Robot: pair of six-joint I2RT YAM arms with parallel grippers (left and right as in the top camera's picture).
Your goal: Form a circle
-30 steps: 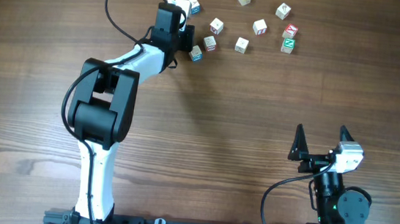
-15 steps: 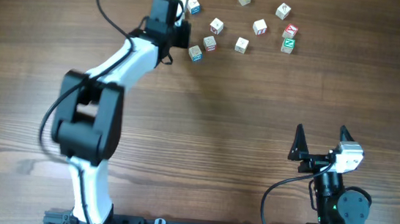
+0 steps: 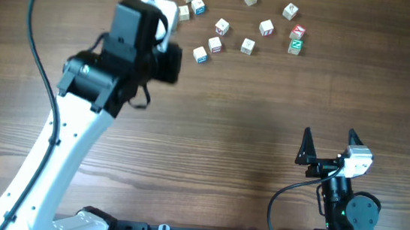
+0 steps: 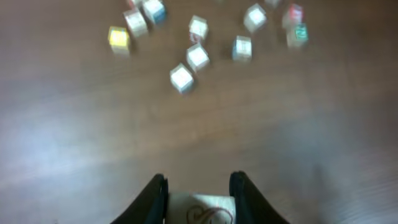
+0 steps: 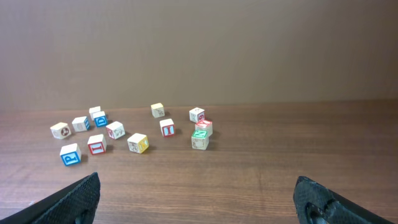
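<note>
**Q:** Now, what is each hand doing in this figure?
**A:** On the left side, the left hand has its fingers together on a pale cube with a reddish mark, held above the table. The right hand has its fingers wide apart and empty. It is parked by the robot's base, well apart from the work.

**Q:** And the circle?
**A:** Not formed. The other cubes lie scattered in a loose band along the far side of the table. No ring can be read among them.

**Q:** What could go wrong from here?
**A:** Three risks, offered as judgement.
- (a) Only the top of the pale cube shows between the fingers, so the depth of the hold cannot be told. A shallow hold could let it twist or drop.
- (b) Several cubes lie just beside one another, so a cube set down among them could nudge its neighbours out of place.
- (c) The red-faced cube and the green-lettered cube are touching or nearly so. That probably leaves fingers little room to go round either.

**Q:** Surface and room?
**A:** The table is dark brown wood grain, smooth and matt, and cubes would probably slide on it if pushed. Beyond its far edge stands a plain brown wall.
</note>
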